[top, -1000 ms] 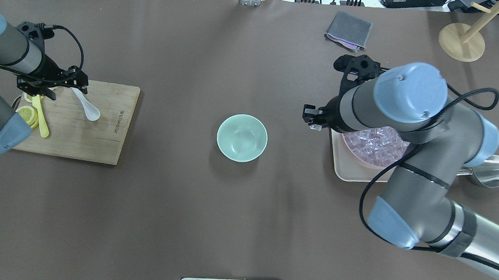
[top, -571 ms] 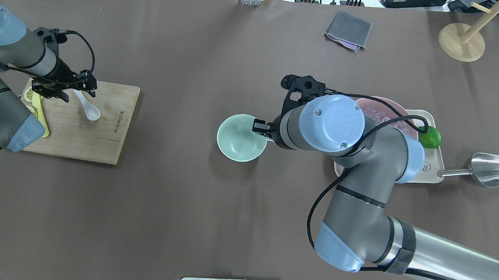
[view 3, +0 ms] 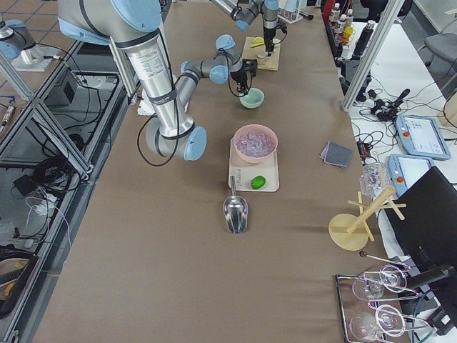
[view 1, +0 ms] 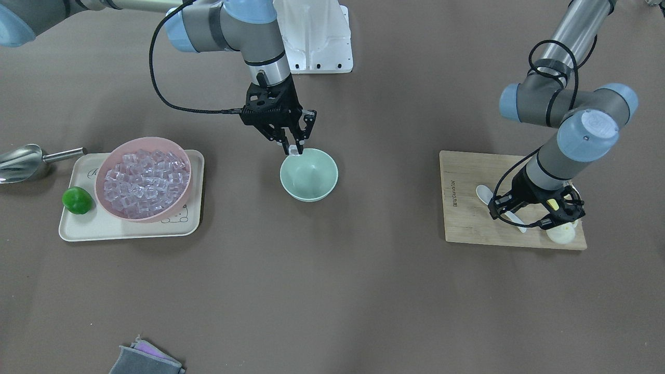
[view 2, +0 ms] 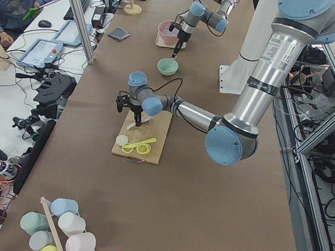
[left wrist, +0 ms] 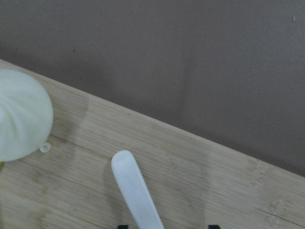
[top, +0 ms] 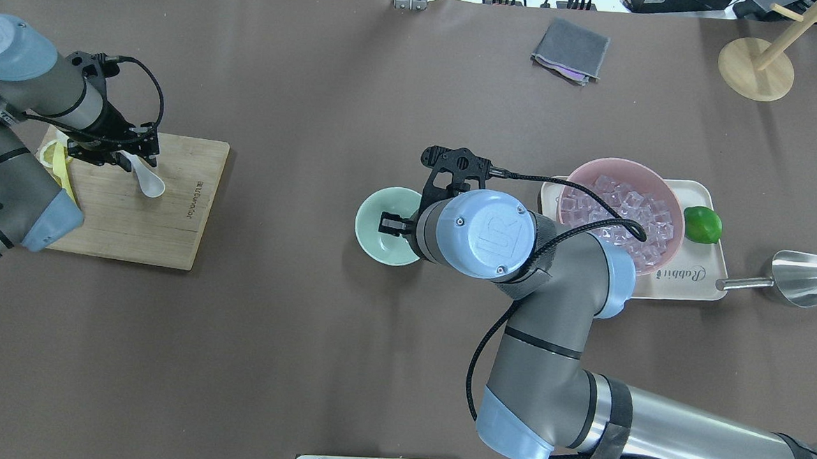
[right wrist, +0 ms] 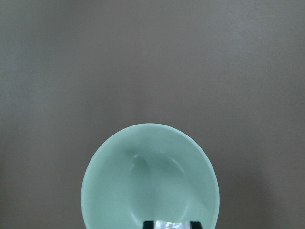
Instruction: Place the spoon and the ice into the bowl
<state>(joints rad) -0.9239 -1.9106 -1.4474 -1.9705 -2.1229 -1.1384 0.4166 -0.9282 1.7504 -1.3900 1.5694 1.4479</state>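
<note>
- Two arms are at work. Over the last second the right arm has swung from the tray side of the table to the table centre, while the left arm has shifted only slightly above the cutting board [top: 171, 224].
- Pink bowl [top: 618, 163]: it is no longer covered by the right arm and is full of clear cubes. It is the supply, not the target.
- Bowl [top: 373, 236]: mint green, empty, and unmoved at the table centre. In the overhead view the right gripper [top: 389, 225] has passed the rim and now stands above the opening.
- Spoon [top: 149, 184]: it lies flat on the cutting board in the same spot as a second ago and is not lifted.
- Left gripper [top: 130, 159]: it has come down at the spoon handle. In the wrist view its fingers are spread to either side of the handle and clear of it. The grasp is judged to be the next step.
- Ice [view 1: 294, 151]: one clear cube is pinched between the right gripper's tips, above the bowl and not yet in it.
- Task status: neither item is delivered. The cube looks ready for release, though that release would be safer nearer the bowl's middle.
</note>
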